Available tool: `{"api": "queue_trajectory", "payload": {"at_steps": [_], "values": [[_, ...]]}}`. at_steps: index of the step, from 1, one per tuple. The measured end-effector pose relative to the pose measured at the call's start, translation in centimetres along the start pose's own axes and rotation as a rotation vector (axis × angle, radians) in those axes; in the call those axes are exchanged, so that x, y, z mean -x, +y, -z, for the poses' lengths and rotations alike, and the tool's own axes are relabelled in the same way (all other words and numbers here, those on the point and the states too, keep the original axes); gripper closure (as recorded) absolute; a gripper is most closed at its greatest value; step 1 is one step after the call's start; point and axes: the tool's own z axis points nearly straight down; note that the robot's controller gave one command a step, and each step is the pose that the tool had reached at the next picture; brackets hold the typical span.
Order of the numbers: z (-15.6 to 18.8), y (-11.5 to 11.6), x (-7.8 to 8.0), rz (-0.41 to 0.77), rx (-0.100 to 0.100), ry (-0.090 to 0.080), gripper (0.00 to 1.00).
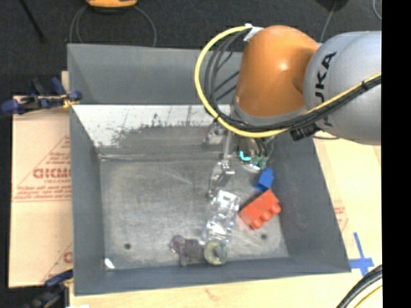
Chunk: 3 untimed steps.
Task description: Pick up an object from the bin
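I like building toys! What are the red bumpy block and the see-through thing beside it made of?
The red studded block looks like hard moulded plastic, smooth and even-coloured, with round studs on top. The see-through piece is probably clear glossy plastic, judging by its bright glints; glass cannot be ruled out.

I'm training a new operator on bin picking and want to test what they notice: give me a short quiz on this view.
1. True or false: the red block lies in the left half of the bin as the view shows it.
2. Which thing lies nearest the end effector? A) blue block B) olive ring C) purple-grey lump
3. Fill in: in the view, the clear plastic piece lies just ____ of the red block.
Key: 1 false; 2 A; 3 left.
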Motion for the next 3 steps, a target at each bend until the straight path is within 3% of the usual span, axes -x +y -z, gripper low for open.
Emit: {"api": "queue_trajectory", "payload": {"at_steps": [1, 2, 3], "values": [[-13.1, -4.4, -2.8, 0.1, -0.002, 0.0, 0.0], [-15.4, -7.4, -1.9, 0.069, 0.004, -0.02, 0.0], [-15.5, -7.6, -2.0, 0.075, -0.001, -0.022, 1.0]]}}
